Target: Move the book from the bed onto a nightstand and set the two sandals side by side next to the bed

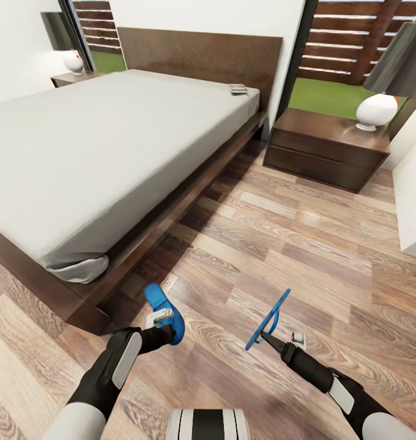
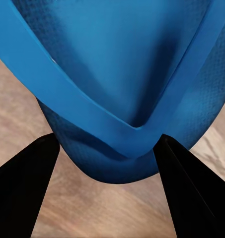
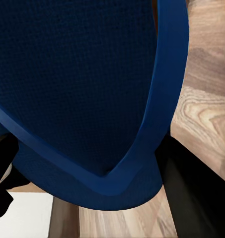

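Blue flip-flop sandals are both off the wood-plank floor (image 1: 281,244), one per arm: the left gripper (image 1: 161,322) is clamped on the left sandal (image 1: 165,308) just beside the bed (image 1: 79,153) frame's foot corner, and the right gripper (image 1: 270,337) pinches the right sandal (image 1: 268,319) edge-on, well apart from the first. Sandal placement is judged in hand. Next, both need lowering flat, parallel and close alongside the bed. The book (image 1: 237,89) lies on the mattress by the headboard, near the right nightstand (image 1: 327,146).

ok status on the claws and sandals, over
Left claw shut on one bright blue flip-flop sandal; right claw shut on the other, tilted on edge. Small book on pale grey mattress.
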{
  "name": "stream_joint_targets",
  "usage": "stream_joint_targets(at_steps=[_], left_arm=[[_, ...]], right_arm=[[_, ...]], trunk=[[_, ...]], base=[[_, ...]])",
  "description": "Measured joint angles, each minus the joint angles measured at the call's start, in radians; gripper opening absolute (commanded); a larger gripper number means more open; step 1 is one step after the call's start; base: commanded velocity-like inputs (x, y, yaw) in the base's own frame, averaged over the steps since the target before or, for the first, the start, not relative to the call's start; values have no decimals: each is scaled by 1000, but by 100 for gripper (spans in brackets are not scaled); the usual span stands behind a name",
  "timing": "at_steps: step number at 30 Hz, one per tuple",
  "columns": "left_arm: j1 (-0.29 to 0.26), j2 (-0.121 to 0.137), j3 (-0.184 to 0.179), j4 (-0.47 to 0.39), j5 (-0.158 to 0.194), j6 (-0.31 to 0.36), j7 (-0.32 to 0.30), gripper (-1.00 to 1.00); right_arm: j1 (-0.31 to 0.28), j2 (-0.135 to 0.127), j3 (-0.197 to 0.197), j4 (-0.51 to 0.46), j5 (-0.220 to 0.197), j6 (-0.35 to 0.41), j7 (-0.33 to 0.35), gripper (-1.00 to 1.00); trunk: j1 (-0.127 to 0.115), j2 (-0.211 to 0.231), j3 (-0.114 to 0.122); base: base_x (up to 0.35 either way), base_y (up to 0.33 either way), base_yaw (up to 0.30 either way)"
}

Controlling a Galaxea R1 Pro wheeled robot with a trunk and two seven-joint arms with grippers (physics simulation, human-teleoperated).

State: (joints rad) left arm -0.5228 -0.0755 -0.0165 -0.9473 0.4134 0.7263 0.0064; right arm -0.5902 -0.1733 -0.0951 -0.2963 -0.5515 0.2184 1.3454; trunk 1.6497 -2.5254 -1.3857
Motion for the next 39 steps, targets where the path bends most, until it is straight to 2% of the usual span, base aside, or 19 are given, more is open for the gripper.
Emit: stream_joint_targets(at_steps=[4,8,15,18,26,31,35,39], left_arm=[[0,-1,22,-25,1,0,0,-100],[0,-5,27,-36,1,-1,0,-100],[-1,-11,29,-39,-2,-1,1,-100],[-1,-12,29,-40,-3,-1,0,-100],[0,-14,34,-39,-2,-1,1,-100],[0,-15,35,-41,0,-1,0,-100],[0,-16,36,-48,0,-1,-1,-100],[0,-17,39,-56,0,-2,-1,-100]], right_arm=[[0,0,0,0,0,0,0,-100],[0,0,0,0,0,0,1,-100],[2,0,-1,-17,-2,-5,44,-100],[18,1,-1,-86,-5,-4,47,-100],[140,2,-1,-352,-15,22,48,-100],[246,2,-2,-550,-20,79,48,-100],[276,2,-4,-595,-24,103,48,-100],[282,2,-5,-605,-27,108,48,-100]], trunk=[[2,-1,-15],[4,-2,-31],[7,-4,-58],[8,-4,-70],[12,-6,-101],[14,-7,-120],[16,-8,-135],[16,-8,-136]], base=[[0,0,0],[0,0,0],[0,0,0],[0,0,0],[0,0,0],[0,0,0],[0,0,0],[0,0,0]])
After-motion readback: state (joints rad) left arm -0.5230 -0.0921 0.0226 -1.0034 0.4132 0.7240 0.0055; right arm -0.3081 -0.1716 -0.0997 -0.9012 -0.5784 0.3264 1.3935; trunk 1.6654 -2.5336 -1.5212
